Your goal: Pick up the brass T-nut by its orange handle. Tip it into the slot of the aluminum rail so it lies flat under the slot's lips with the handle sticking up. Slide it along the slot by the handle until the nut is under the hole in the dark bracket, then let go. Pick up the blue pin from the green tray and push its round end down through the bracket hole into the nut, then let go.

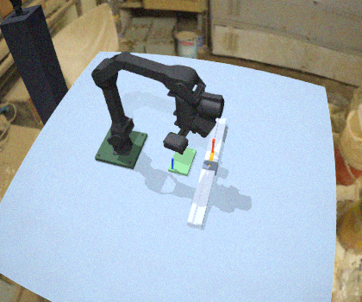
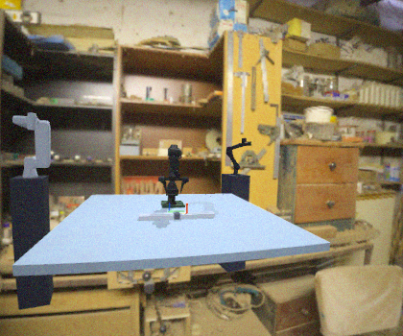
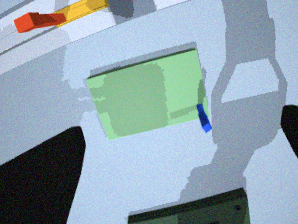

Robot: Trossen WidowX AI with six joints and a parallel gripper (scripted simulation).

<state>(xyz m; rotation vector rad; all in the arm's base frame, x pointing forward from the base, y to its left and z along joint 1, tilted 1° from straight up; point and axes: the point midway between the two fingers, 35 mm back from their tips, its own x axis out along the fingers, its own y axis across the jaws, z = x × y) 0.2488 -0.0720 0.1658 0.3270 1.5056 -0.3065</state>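
My gripper [image 1: 193, 141] [image 2: 173, 188] [image 3: 184, 125] is open and empty, above the green tray [image 1: 184, 166] [image 3: 180, 70]. The blue pin [image 1: 172, 163] [image 2: 169, 207] [image 3: 203, 119] stands upright near a tray corner, between and below the spread fingers in the wrist view. The aluminum rail [image 1: 201, 194] [image 2: 146, 217] [image 3: 90, 31] lies beyond the tray. The T-nut's handle, with an orange-red top [image 1: 213, 146] [image 2: 186, 208] [image 3: 30, 22] and yellow lower part [image 1: 212, 157] [image 3: 87, 10], sticks up from the slot beside the dark bracket [image 1: 210, 166] [image 2: 177, 216] [image 3: 121, 7]. The nut itself is mostly hidden.
The arm's dark green base plate [image 1: 140, 148] [image 3: 215, 212] is on the tray's near side, at the lower edge of the wrist view. The upright handle stands past the tray, close to the bracket. Dark pillars [image 1: 34, 60] [image 2: 31, 230] stand outside the table edges.
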